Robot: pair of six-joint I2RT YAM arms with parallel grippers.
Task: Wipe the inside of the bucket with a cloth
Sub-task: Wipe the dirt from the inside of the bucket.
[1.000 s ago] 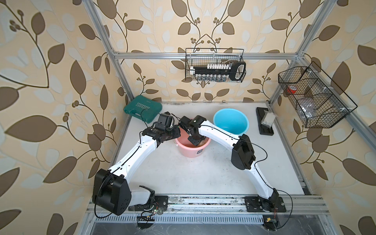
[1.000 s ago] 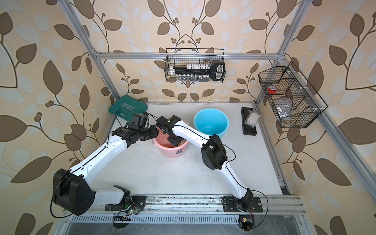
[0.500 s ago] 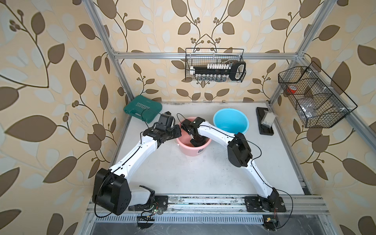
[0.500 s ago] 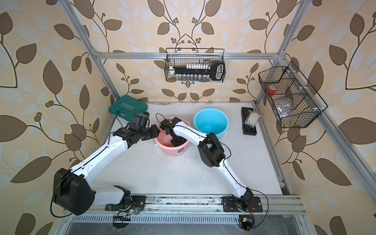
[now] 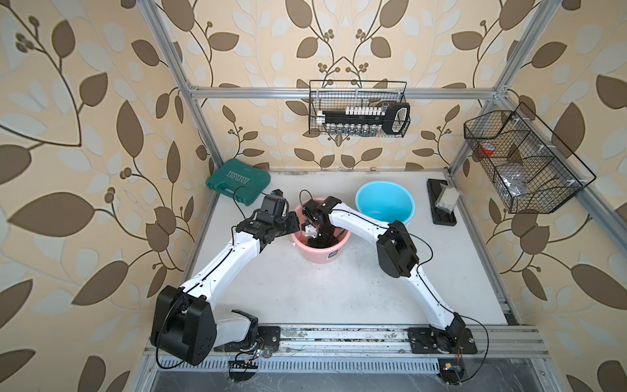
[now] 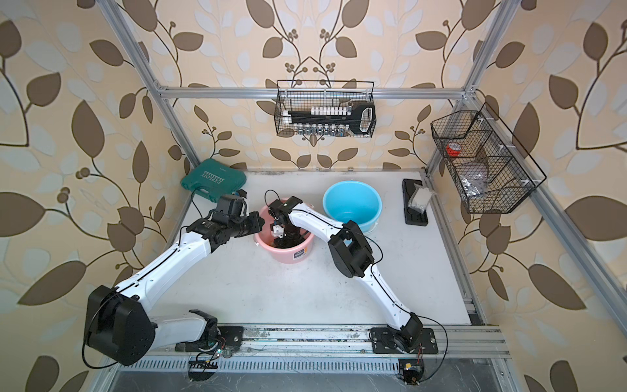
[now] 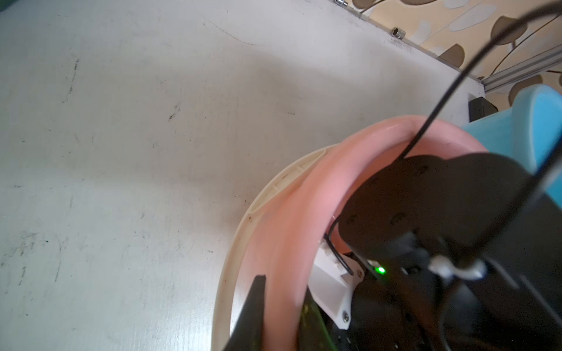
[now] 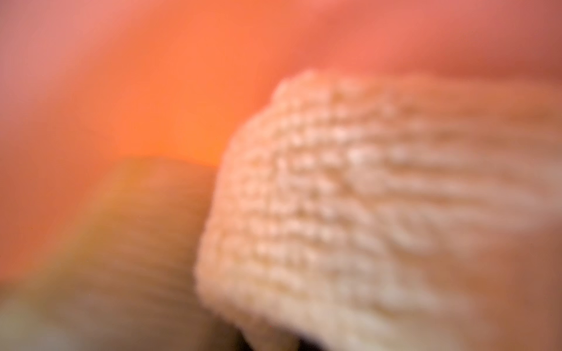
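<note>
A pink bucket (image 5: 324,255) (image 6: 288,254) stands mid-table. My left gripper (image 5: 293,228) (image 6: 259,220) is shut on the bucket's left rim; the left wrist view shows my left gripper (image 7: 282,304) with one dark finger (image 7: 257,297) outside the pink rim (image 7: 304,212) and the other inside. My right arm reaches down into the bucket, and my right gripper (image 5: 319,241) (image 6: 285,241) is deep inside, its fingertips hidden. The right wrist view is filled by the pale-yellow cloth (image 8: 349,212), blurred and bunched against the orange-pink bucket wall (image 8: 137,76). The cloth is hidden in both top views.
A blue bucket (image 5: 385,205) (image 7: 532,121) stands just right of the pink one at the back. A green tool case (image 5: 237,181) lies back left and a black tray (image 5: 441,217) with a white bag back right. Wire baskets (image 5: 358,108) (image 5: 522,163) hang on the walls.
My right arm's elbow drifted slightly left while its wrist shifted inside the pink bucket. My left arm and the bucket stayed put.
</note>
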